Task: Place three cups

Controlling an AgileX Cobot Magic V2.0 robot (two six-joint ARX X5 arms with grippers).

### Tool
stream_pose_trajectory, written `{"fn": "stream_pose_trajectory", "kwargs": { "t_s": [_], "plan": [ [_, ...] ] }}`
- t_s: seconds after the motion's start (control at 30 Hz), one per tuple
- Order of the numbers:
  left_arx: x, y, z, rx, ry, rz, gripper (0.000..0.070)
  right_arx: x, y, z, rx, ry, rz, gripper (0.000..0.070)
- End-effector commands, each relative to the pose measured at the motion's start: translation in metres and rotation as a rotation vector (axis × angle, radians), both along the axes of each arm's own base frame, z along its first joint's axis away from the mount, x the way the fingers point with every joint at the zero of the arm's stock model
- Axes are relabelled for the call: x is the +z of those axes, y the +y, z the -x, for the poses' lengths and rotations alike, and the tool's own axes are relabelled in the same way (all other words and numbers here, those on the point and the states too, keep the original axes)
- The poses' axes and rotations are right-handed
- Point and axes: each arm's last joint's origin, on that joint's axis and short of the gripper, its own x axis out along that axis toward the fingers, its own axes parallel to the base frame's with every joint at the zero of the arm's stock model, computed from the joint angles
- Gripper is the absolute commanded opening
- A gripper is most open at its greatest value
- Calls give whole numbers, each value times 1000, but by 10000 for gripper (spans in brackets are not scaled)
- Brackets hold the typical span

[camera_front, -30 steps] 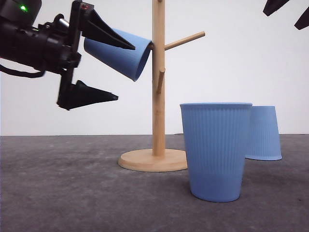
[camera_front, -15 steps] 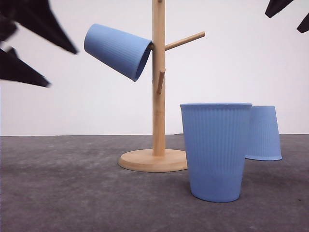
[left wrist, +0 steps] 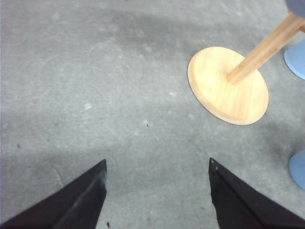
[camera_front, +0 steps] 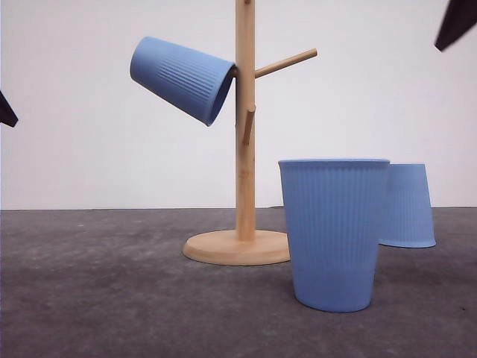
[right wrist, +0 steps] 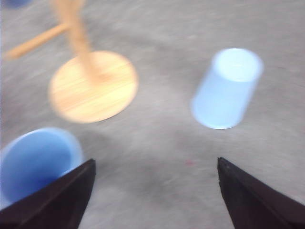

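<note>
One light-blue cup (camera_front: pixel 182 78) hangs tilted on a left peg of the wooden rack (camera_front: pixel 244 149), with nothing gripping it. A second cup (camera_front: pixel 334 235) stands upright in front of the rack on the right. Partly hidden behind it, the third cup (camera_front: pixel 408 205) rests upside down. My left gripper (left wrist: pixel 157 191) is open and empty over bare table, left of the rack base (left wrist: pixel 228 86); one of its fingertips (camera_front: pixel 6 112) shows at the far left. My right gripper (right wrist: pixel 155 191) is open and empty, high above the upright cup (right wrist: pixel 35 160) and the upside-down cup (right wrist: pixel 228 88).
The grey table (camera_front: pixel 112 291) runs bare to the left and front of the rack. The rack's round base (camera_front: pixel 237 246) sits mid-table, and a free peg (camera_front: pixel 287 62) points up to the right. The right wrist view is motion-blurred.
My left gripper has let go of the hung cup and drawn back to the left, almost out of the front view. The right gripper has shifted at the top right.
</note>
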Motion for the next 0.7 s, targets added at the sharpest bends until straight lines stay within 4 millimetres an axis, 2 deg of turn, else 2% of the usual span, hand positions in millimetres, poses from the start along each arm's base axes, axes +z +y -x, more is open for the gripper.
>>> {"fn": "stream_pose_trajectory", "kwargs": {
  "t_s": [0.0,0.2,0.33,0.4,0.53,0.67],
  "plan": [
    [4,0,-1,5,-22,5,390,-3,-5,-5,-28,-8,-29,518],
    [4,0,-1,18,-25,0,390,-21,-30,-31,-128,105,-171,579],
    [4,0,-1,30,-16,16,390,-33,-38,-51,-157,225,-264,630],
    [4,0,0,31,-15,18,390,-38,-39,-63,-165,268,-262,638],
    [4,0,0,30,-15,18,390,-45,-38,-86,-155,320,-229,700],
    [4,0,0,31,-15,18,390,-49,-35,-108,-161,326,-155,700]
  ]
}}
